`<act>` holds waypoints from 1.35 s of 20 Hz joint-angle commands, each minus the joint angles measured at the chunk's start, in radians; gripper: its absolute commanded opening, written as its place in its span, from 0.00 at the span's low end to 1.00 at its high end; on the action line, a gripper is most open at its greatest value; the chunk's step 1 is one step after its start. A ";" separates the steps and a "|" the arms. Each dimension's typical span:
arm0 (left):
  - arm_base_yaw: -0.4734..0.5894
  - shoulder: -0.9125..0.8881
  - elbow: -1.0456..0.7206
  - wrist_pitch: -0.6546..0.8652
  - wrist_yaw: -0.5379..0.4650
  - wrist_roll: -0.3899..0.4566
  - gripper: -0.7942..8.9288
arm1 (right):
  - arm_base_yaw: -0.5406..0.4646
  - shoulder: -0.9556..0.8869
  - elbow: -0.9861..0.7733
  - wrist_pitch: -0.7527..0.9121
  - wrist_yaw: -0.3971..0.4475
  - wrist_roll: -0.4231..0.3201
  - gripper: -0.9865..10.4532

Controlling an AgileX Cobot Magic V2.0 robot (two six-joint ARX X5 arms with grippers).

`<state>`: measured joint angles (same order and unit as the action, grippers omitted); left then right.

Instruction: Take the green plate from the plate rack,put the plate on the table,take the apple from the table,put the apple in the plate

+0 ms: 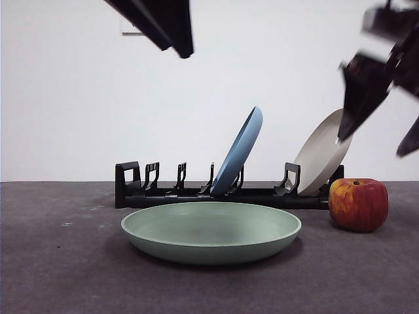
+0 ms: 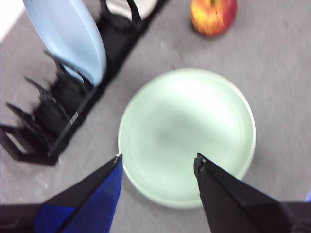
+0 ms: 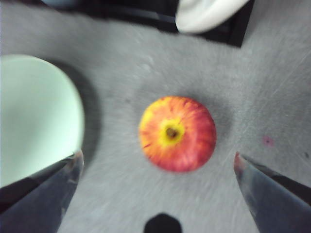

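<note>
Green plate [image 1: 211, 230] lies flat on the table [image 1: 52, 261], in front of the plate rack [image 1: 167, 191] and a little apart from it. High above it, a little left of its middle, hangs the left gripper [image 2: 158, 162]. Its two jaws are spread apart with nothing between them, and it touches nothing.

Behind the plate, the black rack runs across the table. A blue plate [image 1: 238, 151] leans in a slot near the middle of the rack. Further right, a beige plate [image 1: 322, 152] leans at the rack's end.

Next comes the apple [image 1: 358, 204]. It sits on the table just to the right of the green plate, not touching it, close to the rack's right end. Its stem dimple points up.

The right gripper [image 3: 158, 162] hangs straight above the apple, up in the air. Its jaws are wide apart, one on each side of the apple, and they hold nothing.
</note>
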<state>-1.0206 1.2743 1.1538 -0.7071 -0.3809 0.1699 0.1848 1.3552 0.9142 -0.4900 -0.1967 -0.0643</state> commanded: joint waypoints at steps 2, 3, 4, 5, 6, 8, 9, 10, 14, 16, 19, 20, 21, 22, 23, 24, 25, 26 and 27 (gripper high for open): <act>0.002 -0.003 -0.001 -0.046 0.037 -0.014 0.34 | 0.046 0.106 -0.001 0.093 0.075 0.014 0.67; 0.002 -0.003 -0.001 -0.055 0.047 -0.014 0.34 | 0.053 0.128 -0.001 0.113 0.089 0.016 0.67; 0.002 -0.003 -0.001 -0.061 0.053 -0.014 0.34 | 0.059 0.154 -0.001 0.127 0.100 0.023 0.67; 0.002 -0.003 -0.001 -0.065 0.053 -0.017 0.34 | 0.059 0.175 -0.001 0.133 0.103 0.024 0.66; 0.002 -0.003 -0.001 -0.069 0.053 -0.021 0.34 | 0.059 0.201 -0.001 0.138 0.121 0.026 0.66; 0.002 -0.003 -0.001 -0.074 0.053 -0.021 0.34 | 0.060 0.238 -0.001 0.148 0.128 0.026 0.66; 0.002 -0.003 -0.001 -0.073 0.053 -0.021 0.34 | 0.061 0.248 -0.001 0.155 0.127 0.026 0.66; 0.002 -0.003 -0.001 -0.072 0.053 -0.021 0.34 | 0.061 0.256 -0.001 0.166 0.127 0.027 0.66; 0.002 -0.003 -0.001 -0.072 0.053 -0.021 0.34 | 0.067 0.257 -0.001 0.182 0.129 0.030 0.51; 0.002 -0.003 -0.001 -0.072 0.053 -0.021 0.34 | 0.067 0.257 -0.001 0.172 0.129 0.030 0.49; 0.002 -0.003 -0.001 -0.073 0.053 -0.021 0.34 | 0.067 0.257 -0.001 0.167 0.129 0.030 0.40; 0.002 -0.003 -0.001 -0.073 0.053 -0.021 0.34 | 0.067 0.257 -0.001 0.166 0.129 0.030 0.38; 0.002 -0.003 -0.001 -0.073 0.053 -0.021 0.34 | 0.067 0.257 -0.001 0.163 0.129 0.030 0.35; 0.002 -0.003 -0.001 -0.073 0.053 -0.021 0.34 | 0.067 0.257 -0.001 0.159 0.128 0.029 0.30; 0.002 -0.003 -0.001 -0.073 0.053 -0.021 0.34 | 0.067 0.257 -0.001 0.156 0.127 0.029 0.24; 0.002 -0.003 -0.001 -0.073 0.053 -0.021 0.34 | 0.067 0.257 -0.001 0.156 0.124 0.029 0.15; 0.002 -0.003 -0.001 -0.073 0.053 -0.021 0.34 | 0.067 0.257 -0.001 0.155 0.119 0.029 0.07; 0.002 -0.003 -0.001 -0.073 0.053 -0.021 0.34 | 0.067 0.257 -0.001 0.155 0.117 0.029 0.07; 0.002 -0.003 -0.001 -0.073 0.053 -0.021 0.34 | 0.067 0.256 -0.001 0.155 0.117 0.029 0.07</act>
<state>-1.0206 1.2713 1.1538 -0.7807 -0.3294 0.1558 0.2489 1.6070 0.9154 -0.3248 -0.0708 -0.0414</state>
